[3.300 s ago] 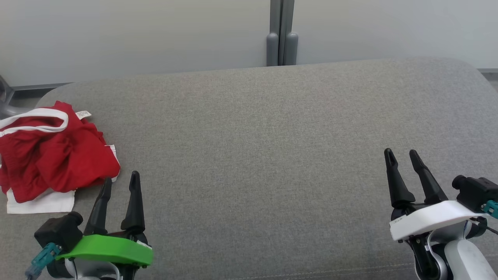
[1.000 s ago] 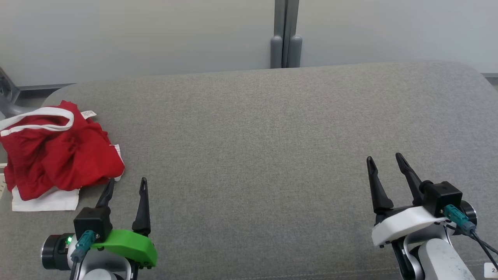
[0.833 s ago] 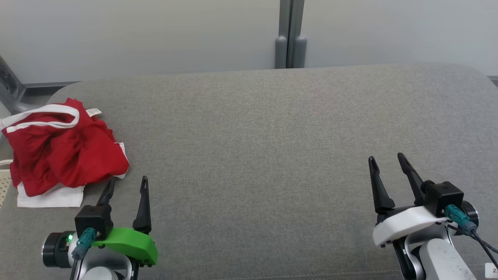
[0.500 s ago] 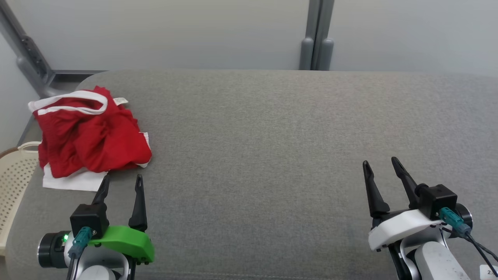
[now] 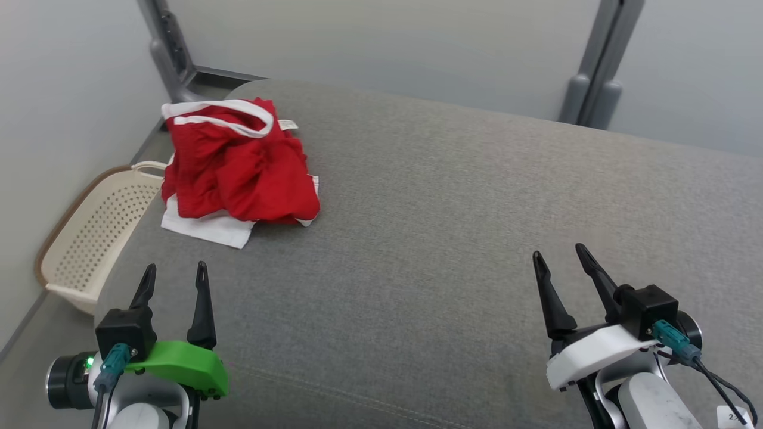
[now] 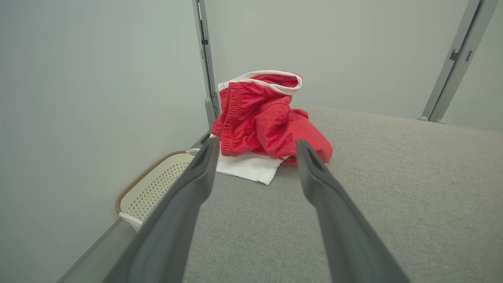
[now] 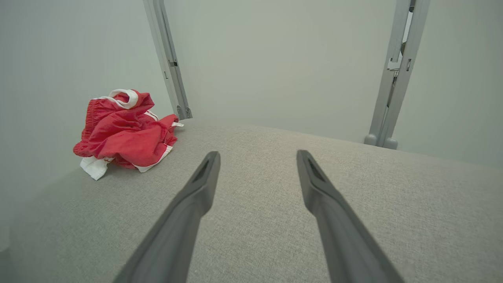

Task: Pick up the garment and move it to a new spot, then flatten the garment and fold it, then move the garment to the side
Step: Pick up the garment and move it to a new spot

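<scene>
The garment (image 5: 238, 170) is a crumpled red piece with white trim, heaped at the far left corner of the grey cushioned surface (image 5: 453, 226). It also lies ahead in the left wrist view (image 6: 267, 122) and far left in the right wrist view (image 7: 125, 131). My left gripper (image 5: 174, 275) hovers open near the front left edge, well short of the garment, nothing between its fingers. Over the front right of the surface my right gripper (image 5: 558, 256) stands open and empty, far from the garment.
A cream perforated basket (image 5: 89, 232) sits on the floor off the surface's left edge, also in the left wrist view (image 6: 153, 192). Grey posts (image 5: 596, 65) and pale walls stand behind. Broad bare cushion stretches between the garment and the right gripper.
The head camera has turned left, so the whole picture shifted right and the basket and left wall came into view. Both grippers stay open. The garment lies as before.
</scene>
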